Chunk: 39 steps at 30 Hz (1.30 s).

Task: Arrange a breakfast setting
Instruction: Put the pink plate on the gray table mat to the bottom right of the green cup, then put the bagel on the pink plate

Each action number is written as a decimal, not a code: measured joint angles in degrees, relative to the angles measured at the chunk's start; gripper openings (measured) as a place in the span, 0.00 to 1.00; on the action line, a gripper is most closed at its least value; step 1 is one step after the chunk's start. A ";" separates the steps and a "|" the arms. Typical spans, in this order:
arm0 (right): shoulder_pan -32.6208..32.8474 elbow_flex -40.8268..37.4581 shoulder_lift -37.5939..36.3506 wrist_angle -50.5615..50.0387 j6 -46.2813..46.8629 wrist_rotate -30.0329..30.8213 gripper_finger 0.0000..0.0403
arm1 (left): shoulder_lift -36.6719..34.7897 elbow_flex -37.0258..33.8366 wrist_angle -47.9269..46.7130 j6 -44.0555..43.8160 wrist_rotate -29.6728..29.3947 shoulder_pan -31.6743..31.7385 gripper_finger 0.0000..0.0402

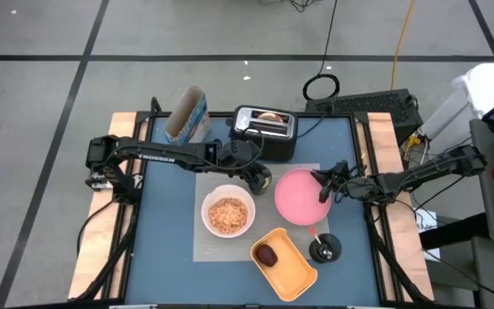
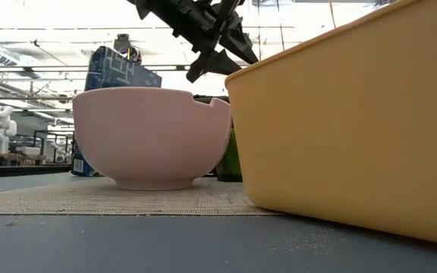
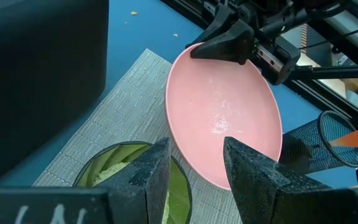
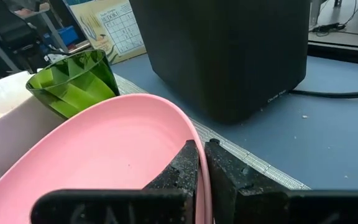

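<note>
Pink round plate [image 4: 104, 155], glossy and tilted, is pinched at its rim by the right gripper [image 4: 199, 163]; left gripper [image 3: 194, 163] hovers part open above the green cup.

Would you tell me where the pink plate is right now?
High view: the pink plate sits right of centre on the placemat, between the bowl and the right pincer gripping its rim.

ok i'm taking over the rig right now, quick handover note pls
Right gripper: shut on the pink plate's rim, plate tilted over the placemat.
Left gripper: fingers part open and empty above the green cup, on the mat by the toaster.
Done: bowl with cereal sits on the placemat.
Left: set the plate flat, bring over the bread showing in the toaster slot.
</note>
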 joint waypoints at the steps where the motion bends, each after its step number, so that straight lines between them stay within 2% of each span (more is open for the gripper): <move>1: 0.00 0.00 0.00 -0.01 -0.13 0.00 0.03 | 0.00 0.00 0.00 0.00 0.00 0.01 0.38; 6: 0.00 -0.04 0.00 -0.01 -2.77 0.02 0.04 | 0.00 0.00 0.00 0.00 0.00 0.00 0.38; 9: 0.00 -0.09 0.00 0.01 -2.55 0.00 0.09 | 0.00 0.00 -0.02 0.00 0.00 -0.01 0.38; 23: 0.00 0.59 -0.02 0.01 -3.49 0.02 0.48 | -0.02 -0.02 -0.01 0.00 -0.01 -0.01 0.38; 31: 0.00 7.91 -0.09 0.24 -11.57 0.02 0.62 | -0.02 -0.02 -0.02 0.02 0.00 -0.02 0.38; 39: -2.12 18.73 -0.07 -0.15 -19.50 -1.18 0.63 | -0.02 -0.02 -0.59 2.91 0.00 -2.36 0.38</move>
